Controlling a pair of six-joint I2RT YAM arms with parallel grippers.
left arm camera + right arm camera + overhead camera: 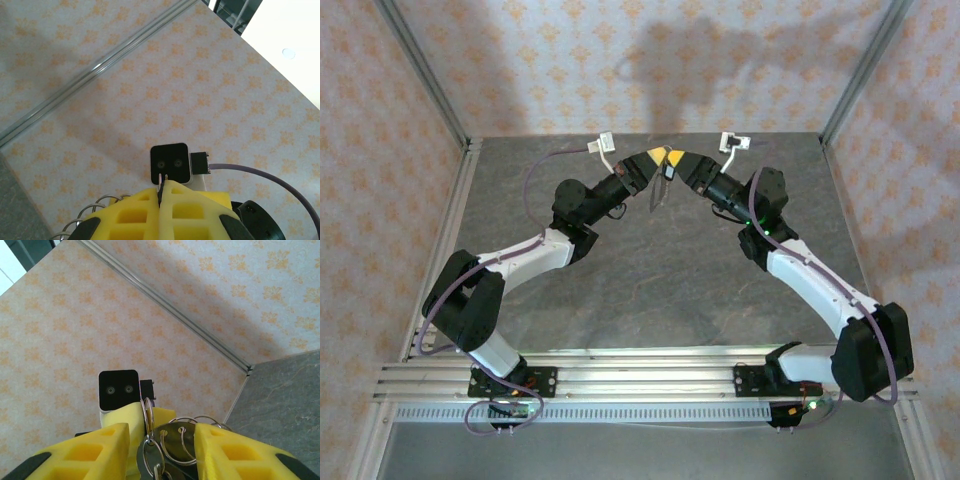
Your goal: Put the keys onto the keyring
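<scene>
Upper centre of the overhead view, two arms stretch inward with wrists raised, tips meeting above the grey table (650, 290). With its fingers pressed together, the left gripper (658, 160) pinches one wire keyring (147, 415). Yellow fingers (235, 452) of the right gripper (678, 164) stand apart around one silvery key (170, 438); whether they grip it is unclear. Side walls (380, 150) stand well apart from both arms.

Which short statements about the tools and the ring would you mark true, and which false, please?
1. The left tool is shut on the ring. True.
2. Both tools rest on the tabletop. False: they meet in the air above the table.
3. The fingers of the right tool stand apart, the key between them. True.
4. The ring lies flat on the table. False: it hangs where the tools meet.
</scene>
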